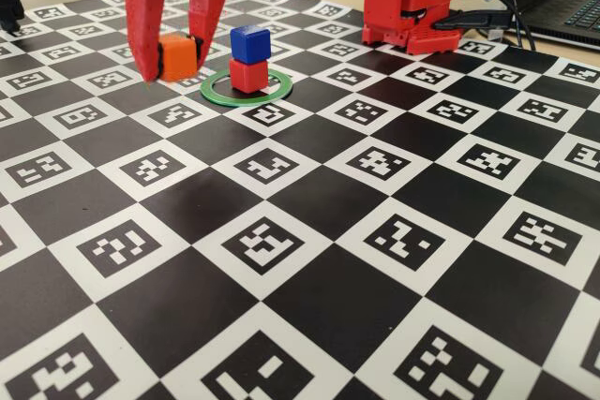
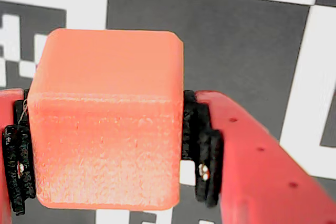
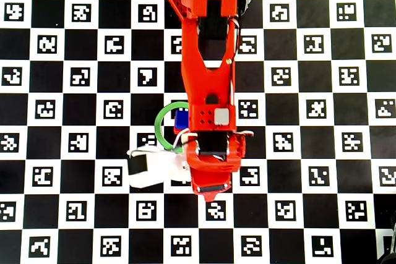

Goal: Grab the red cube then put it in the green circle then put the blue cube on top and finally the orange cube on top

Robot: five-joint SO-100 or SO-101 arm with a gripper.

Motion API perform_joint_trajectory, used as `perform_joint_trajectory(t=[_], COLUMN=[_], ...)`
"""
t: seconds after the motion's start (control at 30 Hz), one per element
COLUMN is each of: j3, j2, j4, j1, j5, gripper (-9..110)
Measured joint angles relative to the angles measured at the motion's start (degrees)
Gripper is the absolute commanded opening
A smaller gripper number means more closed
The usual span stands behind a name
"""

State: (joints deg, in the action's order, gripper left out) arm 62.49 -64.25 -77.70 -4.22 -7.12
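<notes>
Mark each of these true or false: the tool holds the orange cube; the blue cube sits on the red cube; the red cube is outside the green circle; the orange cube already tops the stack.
1. The tool holds the orange cube. True.
2. The blue cube sits on the red cube. True.
3. The red cube is outside the green circle. False: it stands inside the ring.
4. The orange cube already tops the stack. False: in the fixed view it is beside the stack, left of it, in the tool.
</notes>
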Motion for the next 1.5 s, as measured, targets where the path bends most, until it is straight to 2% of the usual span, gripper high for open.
perform_joint_trajectory(t=[0.6, 1.13, 1.5], j3=[8.44, 24.43, 35.95], j2=[-17.05, -29.09, -34.19], j4=[-9.4, -9.14, -3.87], j1=[-4.48, -5.98, -5.98], j5=[-0.7, -1.58, -1.23], gripper=[10, 10, 10])
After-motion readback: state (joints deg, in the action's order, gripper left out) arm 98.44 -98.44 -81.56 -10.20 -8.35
